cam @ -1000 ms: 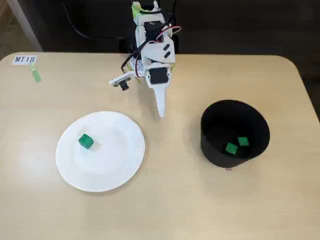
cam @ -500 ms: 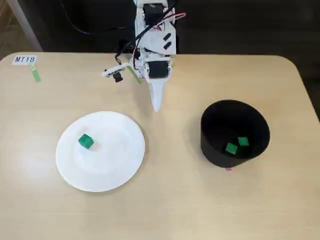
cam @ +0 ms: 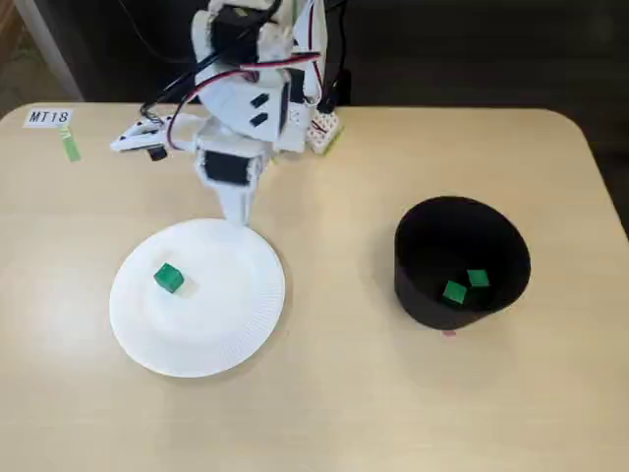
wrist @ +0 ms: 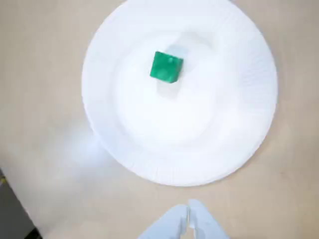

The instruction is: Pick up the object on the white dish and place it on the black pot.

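Closest to the wrist camera, the gripper (wrist: 188,215) shows both fingertips pressed together, holding nothing. One green cube (wrist: 166,66) lies on the white dish (wrist: 249,124), well ahead of the closed jaws and untouched, so its pick and transfer both remain. Only the fixed view shows the black pot (cam: 413,285), well off to the jaws' side, with two more cubes (cam: 465,285) inside, apparently already delivered.
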You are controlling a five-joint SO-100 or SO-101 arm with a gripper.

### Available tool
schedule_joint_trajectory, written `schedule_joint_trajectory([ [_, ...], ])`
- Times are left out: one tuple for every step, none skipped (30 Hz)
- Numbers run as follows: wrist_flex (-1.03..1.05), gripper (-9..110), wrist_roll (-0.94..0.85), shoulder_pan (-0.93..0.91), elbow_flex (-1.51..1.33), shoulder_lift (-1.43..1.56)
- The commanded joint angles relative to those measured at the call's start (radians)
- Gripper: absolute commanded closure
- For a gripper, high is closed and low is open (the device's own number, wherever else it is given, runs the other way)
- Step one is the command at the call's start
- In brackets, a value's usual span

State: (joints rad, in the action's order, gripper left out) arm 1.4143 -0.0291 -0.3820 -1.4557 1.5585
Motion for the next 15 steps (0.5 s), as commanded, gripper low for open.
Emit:
schedule_joint_trajectory([
  [0.086, 101, 0.02, -0.071, 0.146, -0.074],
  [0.109, 101, 0.026, -0.092, 0.17, -0.104],
  [0.123, 101, 0.028, -0.112, 0.186, -0.13],
  [0.124, 101, 0.028, -0.132, 0.189, -0.149],
  [0.127, 101, 0.028, -0.15, 0.189, -0.164],
  [0.127, 101, 0.02, -0.166, 0.189, -0.178],
  [0.121, 101, 0.014, -0.179, 0.189, -0.19],
  [0.112, 101, 0.008, -0.19, 0.189, -0.202],
  [0.097, 101, 0.0, -0.201, 0.187, -0.21],
  [0.077, 101, -0.006, -0.21, 0.184, -0.216],
  [0.055, 101, -0.017, -0.219, 0.179, -0.218],
  [0.031, 101, -0.032, -0.227, 0.175, -0.218],
  [0.009, 101, -0.046, -0.236, 0.172, -0.218],
  [-0.014, 101, -0.057, -0.244, 0.163, -0.218],
  [-0.037, 101, -0.066, -0.252, 0.153, -0.218],
])
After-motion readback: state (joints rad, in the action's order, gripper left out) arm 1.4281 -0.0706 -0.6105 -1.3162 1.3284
